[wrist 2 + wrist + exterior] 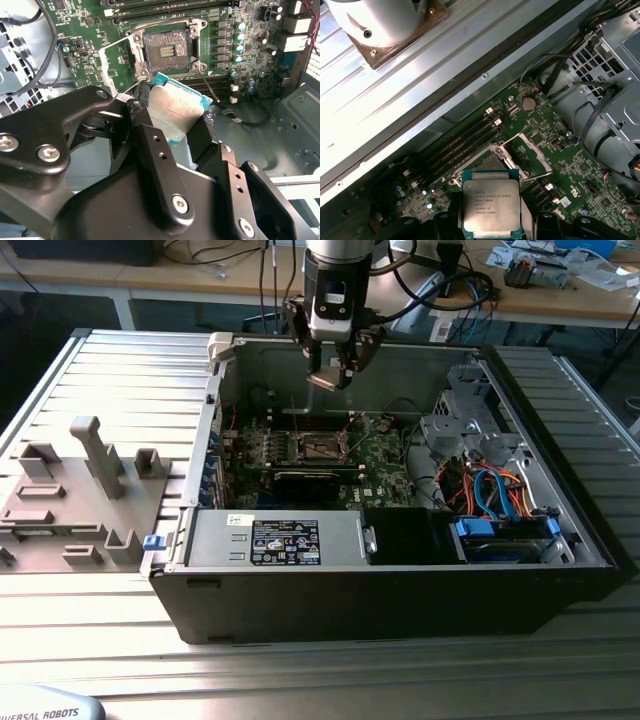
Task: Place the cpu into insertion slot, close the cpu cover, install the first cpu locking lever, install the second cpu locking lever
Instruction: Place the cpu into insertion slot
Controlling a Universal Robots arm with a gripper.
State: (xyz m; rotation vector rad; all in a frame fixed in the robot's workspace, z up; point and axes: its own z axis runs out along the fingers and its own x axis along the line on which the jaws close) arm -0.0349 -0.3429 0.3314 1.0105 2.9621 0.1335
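My gripper (334, 372) pinches the cpu (491, 207) above the open insertion slot (165, 50); I should square it with the slot and lower it flat.

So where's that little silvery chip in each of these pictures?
Exterior view: chip held by the end effector, above the green board.
Second wrist view: chip gripped just beside the socket.
First wrist view: chip, printed face showing, overlapping the socket.
Shared landmark: the dark square socket.
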